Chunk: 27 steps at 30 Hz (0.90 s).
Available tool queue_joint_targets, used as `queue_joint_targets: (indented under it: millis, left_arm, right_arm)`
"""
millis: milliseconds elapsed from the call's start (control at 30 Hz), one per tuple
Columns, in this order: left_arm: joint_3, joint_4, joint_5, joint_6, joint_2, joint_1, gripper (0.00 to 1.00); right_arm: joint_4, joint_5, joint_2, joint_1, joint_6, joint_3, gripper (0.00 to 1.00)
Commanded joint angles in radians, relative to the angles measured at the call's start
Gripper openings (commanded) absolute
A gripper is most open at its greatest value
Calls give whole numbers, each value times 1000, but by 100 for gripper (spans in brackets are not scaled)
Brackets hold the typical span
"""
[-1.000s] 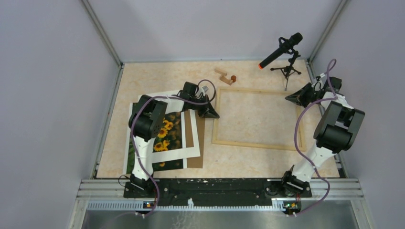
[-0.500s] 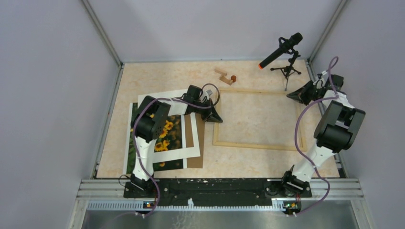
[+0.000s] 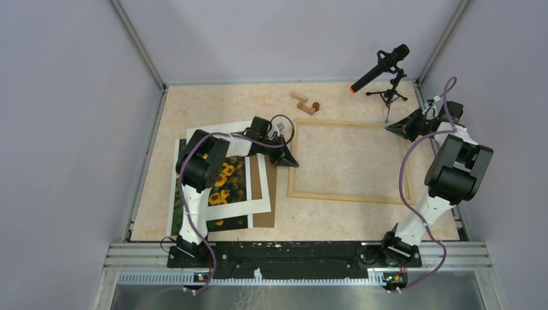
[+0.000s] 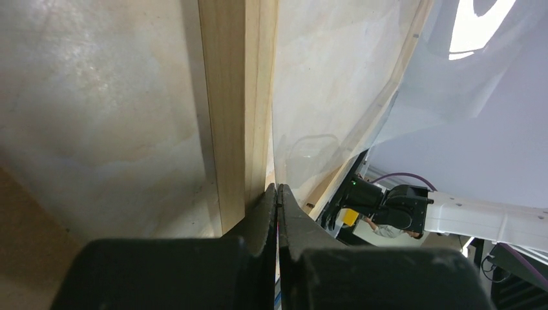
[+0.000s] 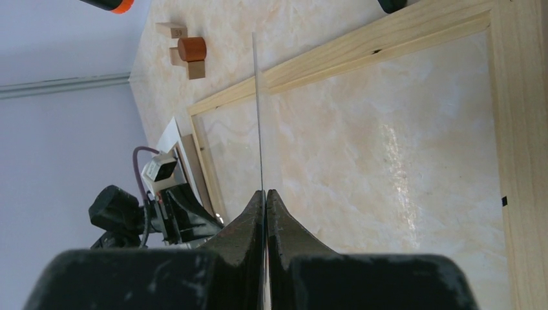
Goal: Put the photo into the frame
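— Hands, what are they doing?
— The left hand (image 3: 290,161) and the right hand (image 3: 391,131) are each pinched tight on an edge of a thin clear sheet (image 5: 256,97), held between them over the frame (image 3: 342,196). The frame lies flat on the counter (image 3: 226,110).
— And the photo (image 3: 227,181)?
— It's lying on the counter left of the frame, partly under a white mat (image 3: 229,210), with a brown board (image 3: 262,187) between it and the frame.
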Motion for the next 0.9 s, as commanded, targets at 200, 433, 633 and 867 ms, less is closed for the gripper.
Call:
queue_joint_targets:
  millis: [200,433,633,867]
  left_arm:
    - [2,-16,-13,34,-36,7,0]
    - [34,-100,-48,80,-35,7,0]
    - [73,-199,-126,160,-62,7,5]
    - [95,-244,-146,198,-69,7,17]
  right_arm:
    - [84,-51,5,15,32,-3,0]
    - [92,-47,16,15,32,-18,0]
    - [89,-38,22,14,26,-17,0]
    - [89,-33,30,15,25,-16,0]
